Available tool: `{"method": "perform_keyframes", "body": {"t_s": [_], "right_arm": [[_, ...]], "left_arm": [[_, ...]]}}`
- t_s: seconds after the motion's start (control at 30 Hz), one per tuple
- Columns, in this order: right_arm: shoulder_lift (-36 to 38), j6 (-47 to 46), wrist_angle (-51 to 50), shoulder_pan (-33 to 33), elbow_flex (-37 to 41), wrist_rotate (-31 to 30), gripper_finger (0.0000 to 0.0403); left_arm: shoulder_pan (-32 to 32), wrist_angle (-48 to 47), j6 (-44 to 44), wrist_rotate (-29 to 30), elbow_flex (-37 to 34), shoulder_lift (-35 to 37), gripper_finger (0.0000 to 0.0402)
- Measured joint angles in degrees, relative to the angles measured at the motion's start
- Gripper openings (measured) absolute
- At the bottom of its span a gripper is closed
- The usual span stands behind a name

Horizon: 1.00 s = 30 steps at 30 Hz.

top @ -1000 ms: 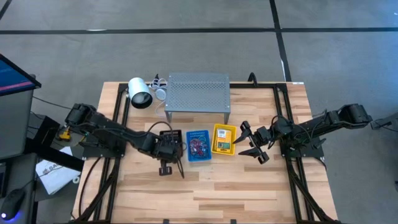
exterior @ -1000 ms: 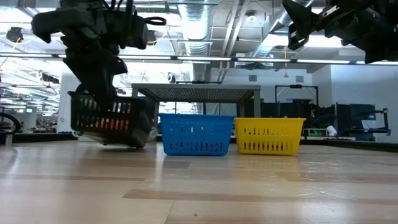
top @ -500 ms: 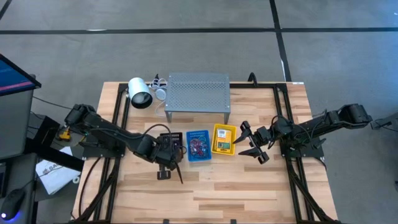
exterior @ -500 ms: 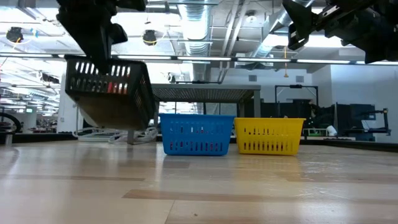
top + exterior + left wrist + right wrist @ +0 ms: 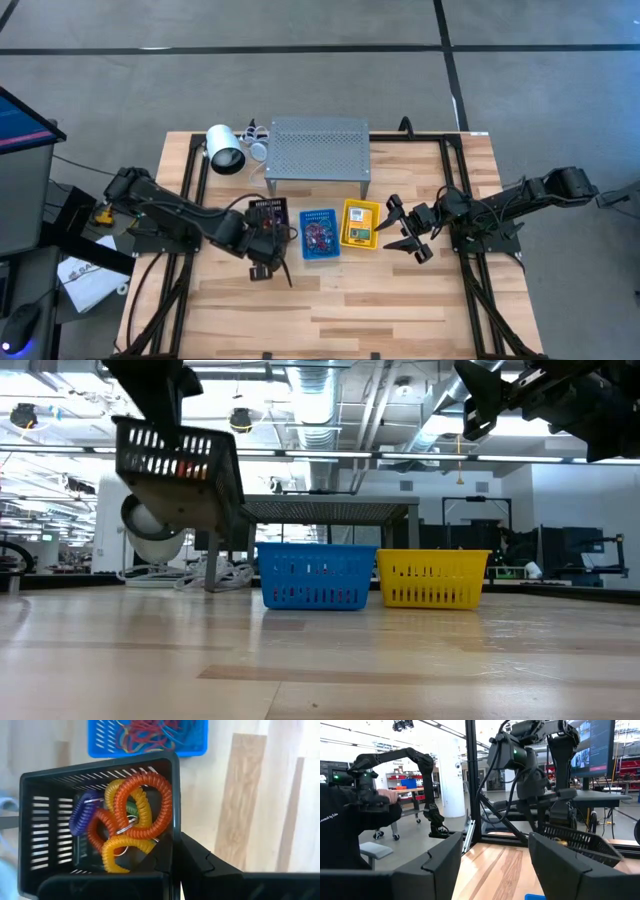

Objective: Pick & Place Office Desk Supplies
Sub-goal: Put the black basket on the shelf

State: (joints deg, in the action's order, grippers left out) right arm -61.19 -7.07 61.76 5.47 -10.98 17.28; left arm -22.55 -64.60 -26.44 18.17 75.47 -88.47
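Note:
A black slotted basket holds coiled loops in orange, yellow, purple and green. It hangs above the table left of a blue basket of rubber bands, tilted in the low view. My left gripper is shut on it. A yellow basket with a crayon box stands right of the blue one. My right gripper waits open beyond the yellow basket, raised and touching nothing. My left gripper holds the black basket by one side wall at its rim, the wall nearest the table's front edge. One finger is inside the basket and one outside. The fingers come steeply from above. The basket hangs tilted, clear of the table.
A grey perforated shelf stands behind the baskets at the far edge, with a white cylinder lying to its left. Bare wood table lies in front of the baskets.
My left gripper has risen with the black basket. A second ago the basket was tipped with one edge at the table; now it hangs tilted, well clear and level with the shelf top. It has risen straight up.

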Motion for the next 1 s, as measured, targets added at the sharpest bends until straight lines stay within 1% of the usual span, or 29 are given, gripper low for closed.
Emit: {"method": "perform_keyframes", "body": {"t_s": [0.13, 0.37, 0.6, 0.77, 1.0], "right_arm": [[0.0, 0.0, 0.0, -0.02, 0.0, 0.0, 0.0223], [0.02, 0.0, 0.0, 0.0, 0.0, 0.0, 0.0223], [0.01, -0.02, 0.0, 0.01, 0.0, 0.0, 0.0223], [0.02, -0.02, 0.0, 0.01, 0.0, 0.0, 0.0223], [0.02, -0.02, 0.0, 0.01, 0.0, -0.01, 0.0223]], "left_arm": [[-0.34, -2.89, 0.0, 2.79, 2.59, 0.0, 0.0005], [-0.43, -5.38, 1.02, 5.32, 6.16, 0.0, 0.0005], [0.36, -11.18, 3.06, 9.08, 9.68, 0.0, 0.0005], [3.31, -12.13, 8.63, 9.75, 11.35, 0.0, 0.0005], [10.99, -11.04, 17.66, 9.82, 11.55, 0.0, 0.0005]]}}
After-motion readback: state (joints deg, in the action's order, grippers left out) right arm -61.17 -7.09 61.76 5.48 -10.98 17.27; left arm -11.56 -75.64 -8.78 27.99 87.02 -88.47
